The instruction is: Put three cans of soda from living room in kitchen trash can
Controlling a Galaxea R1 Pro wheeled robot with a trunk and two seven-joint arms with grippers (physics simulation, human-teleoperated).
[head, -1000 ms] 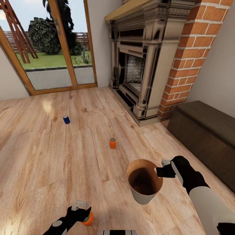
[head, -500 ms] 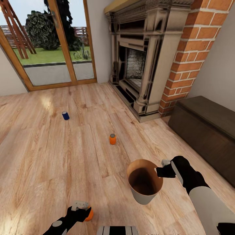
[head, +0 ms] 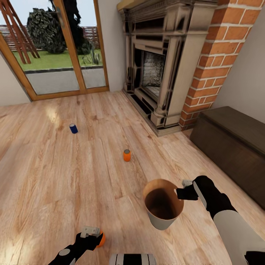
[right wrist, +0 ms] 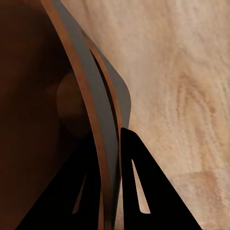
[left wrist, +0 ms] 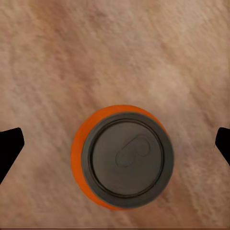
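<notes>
The robot stood in the living room on the plank floor [head: 55, 176], with the fireplace [head: 158, 66] and brick chimney [head: 217, 55] ahead of it, the glass doors [head: 55, 48] off to one side, and a dark chest [head: 232, 147] against the wall by its right arm. Its right gripper [head: 179, 193] had the tash can [head: 162, 206] by the rim — in the right wrist view the two fingers [right wrist: 139, 191] pinched the thin wall [right wrist: 103, 120] between them, one inside against the brown lining and one outside, and the bin hung tilted, mouth open toward the robot's head. The left gripper [head: 92, 237] was low near the floor above the nearest orange can [head: 101, 239]; seen from the left wrist, that can [left wrist: 122, 157] stood upright on the boards with its grey top facing the camera, and the two fingers [left wrist: 9, 148] were spread wide on either side of it, well clear of its sides and holding nothing. Beyond both sets of fingers, out on the open floor, a second orange can [head: 127, 155] stood upright, and farther still toward the doors was the dark blue can [head: 73, 128] — each well apart from the other and from the bin.
</notes>
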